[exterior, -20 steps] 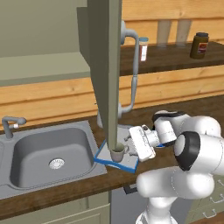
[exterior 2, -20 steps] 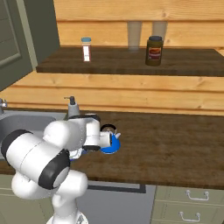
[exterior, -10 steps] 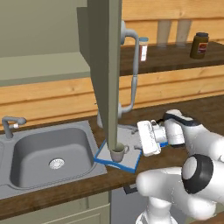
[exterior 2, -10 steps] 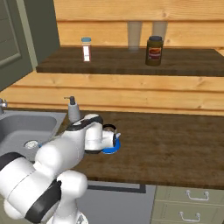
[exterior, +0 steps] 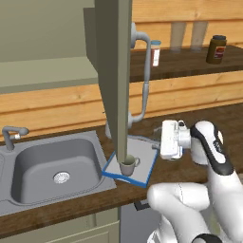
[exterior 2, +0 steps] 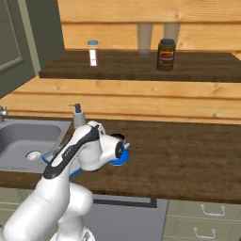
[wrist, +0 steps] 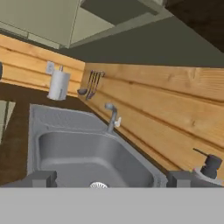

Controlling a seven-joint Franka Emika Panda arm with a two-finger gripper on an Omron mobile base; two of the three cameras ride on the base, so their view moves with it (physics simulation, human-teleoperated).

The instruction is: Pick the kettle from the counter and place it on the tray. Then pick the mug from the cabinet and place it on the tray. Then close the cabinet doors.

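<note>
Where the dark wood bench (exterior 2: 188, 160) meets plank walls, one steel sink (exterior: 52, 166) is set in, one tap (wrist: 111, 117) behind it. One tray (exterior: 142, 168) lies beside the sink, carrying one mug (exterior: 128, 166) — the blue kettle (exterior 2: 120, 157) peeks from behind the arm. One cabinet door (exterior: 116, 76) stands open above. On the wooden shelf (exterior 2: 141, 68): one jar (exterior 2: 165, 54), one small bottle (exterior 2: 93, 52). The claw (wrist: 109, 179) hangs open — holding nothing.
</note>
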